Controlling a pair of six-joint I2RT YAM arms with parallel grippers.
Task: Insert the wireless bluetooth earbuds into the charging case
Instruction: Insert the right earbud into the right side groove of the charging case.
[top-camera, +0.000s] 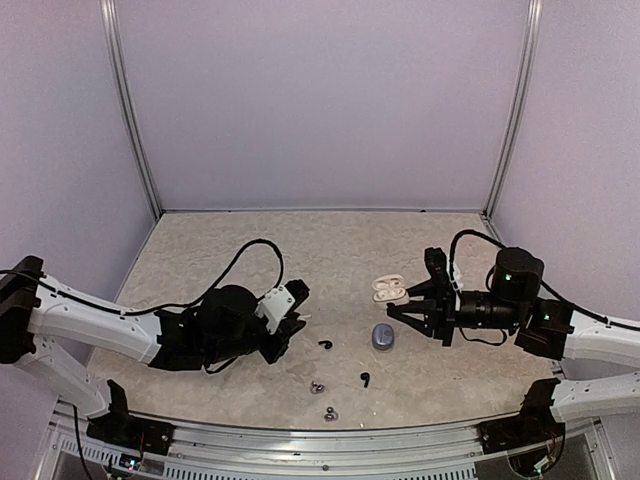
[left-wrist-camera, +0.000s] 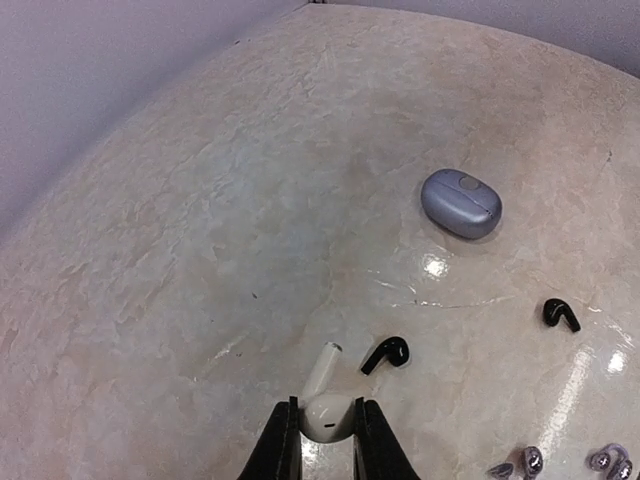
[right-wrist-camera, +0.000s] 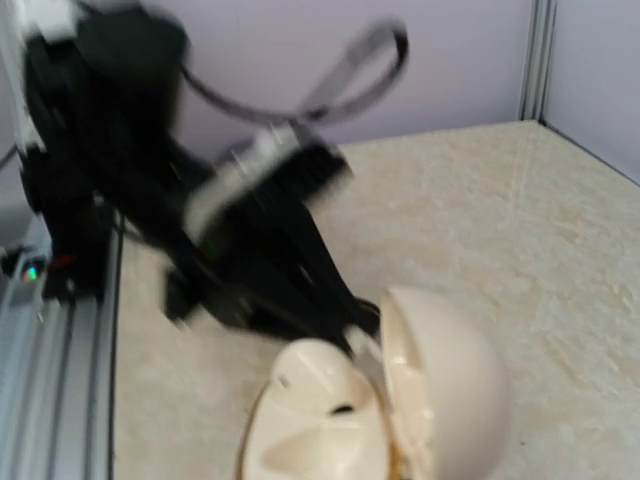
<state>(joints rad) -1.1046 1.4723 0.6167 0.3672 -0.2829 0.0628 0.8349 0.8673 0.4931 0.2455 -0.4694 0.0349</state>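
We see the L end effector (left-wrist-camera: 326, 408) low over the counter (top-camera: 230, 240), its two fingers clamped on the rounded head of a white earbud (left-wrist-camera: 328, 416). The bud's stem points away from the fingers. Just beside it, to the right in the left wrist view, lies a black earbud (left-wrist-camera: 387, 353). A 2nd black earbud (left-wrist-camera: 561, 314) lies further right, and small silvery-grey earbuds (left-wrist-camera: 530, 460) sit at the bottom right corner, all loose on the counter. A closed grey-lilac case (left-wrist-camera: 461, 203) rests well beyond them, approx. between the two arms in the top view. The R end effector (top-camera: 398, 303) is partly closed, fingers a little apart, w/ its tip right at an open cream charging case (top-camera: 388, 291). It's pinching the case. The right wrist view is blurred but shows the cream case's lid swung up and the base w/ its moulded wells facing the camera. No bud is visible inside. The cream case is held up in the air by the R arm, well apart from the held white bud.
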